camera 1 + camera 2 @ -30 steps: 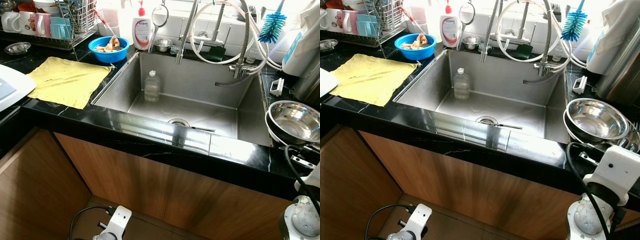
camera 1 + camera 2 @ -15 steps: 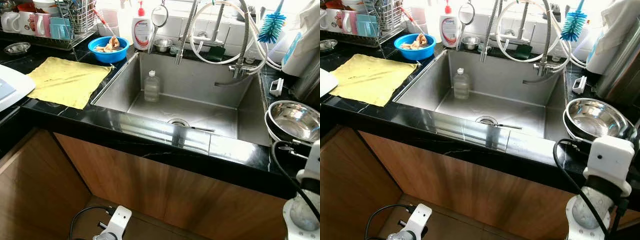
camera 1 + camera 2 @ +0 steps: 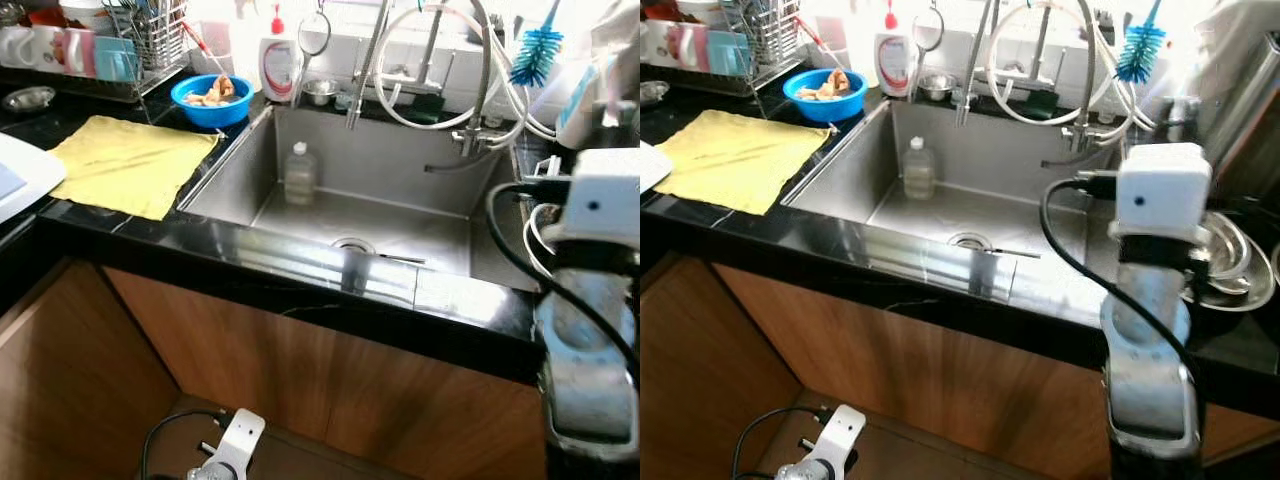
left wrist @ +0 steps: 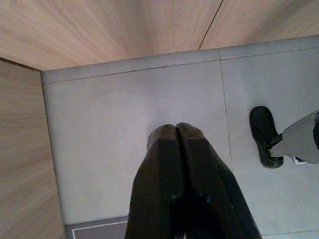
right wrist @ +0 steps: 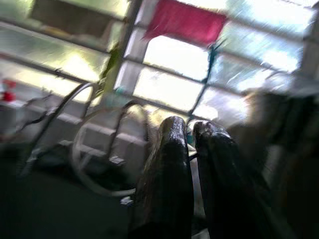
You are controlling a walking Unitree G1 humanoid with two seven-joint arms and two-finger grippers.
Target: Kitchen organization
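Right eye view shows your right arm [image 3: 1150,300] raised over the table edge beside the stacked steel bowls [image 3: 1230,262], its jaws nearly pressed together and holding nothing. Swing wide and you may knock those bowls off. A plastic bottle [image 3: 918,168] stands in the sink [image 3: 1040,215]; the left jaws hang shut near the floor.

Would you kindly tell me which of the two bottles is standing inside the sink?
The clear plastic bottle with a white cap stands inside the steel sink, at its back left. The white soap bottle with a red pump stands on the counter behind.
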